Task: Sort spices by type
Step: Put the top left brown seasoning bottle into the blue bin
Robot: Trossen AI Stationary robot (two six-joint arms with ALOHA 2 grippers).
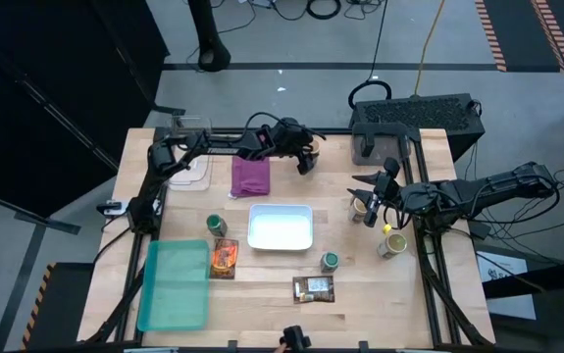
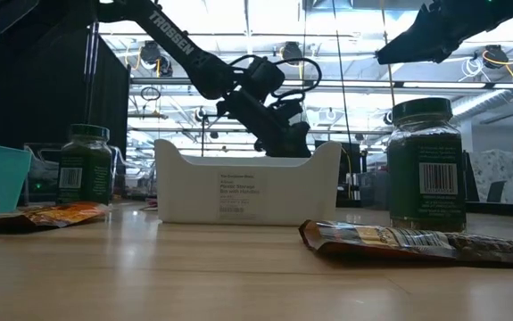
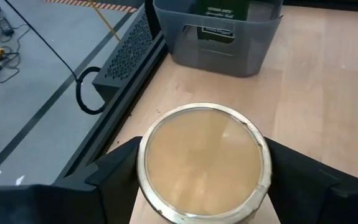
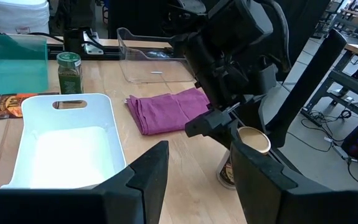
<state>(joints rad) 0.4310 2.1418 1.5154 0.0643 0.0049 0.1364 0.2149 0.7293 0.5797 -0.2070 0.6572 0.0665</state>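
My left gripper (image 1: 306, 160) is near the table's far edge, right of the purple cloth (image 1: 251, 176), shut on a tan-lidded jar (image 3: 203, 163). My right gripper (image 1: 368, 204) hangs open and empty, raised above the table's right part (image 4: 194, 180). A second tan-lidded jar (image 1: 360, 208) stands under it and a third (image 1: 391, 246) stands nearer. Two green-lidded jars (image 1: 216, 226) (image 1: 330, 261) stand upright beside the white bin. The orange packet (image 1: 225, 257) and the dark brown packet (image 1: 313, 287) lie flat on the near half. My left gripper pinches the tan-lidded jar between its two fingers (image 3: 113, 177), one on each side of the body just under the lid's rim (image 3: 146, 180). The fingers come down on it slanting from above. The jar is tilted; I cannot tell whether its base touches the table.
A white bin (image 1: 252, 227) sits mid-table, a teal bin (image 1: 176, 284) at the near left, a clear container (image 1: 191, 173) at the far left and a grey bin (image 1: 375, 147) at the far right. Bare wood lies between the white bin and the right-hand jars.
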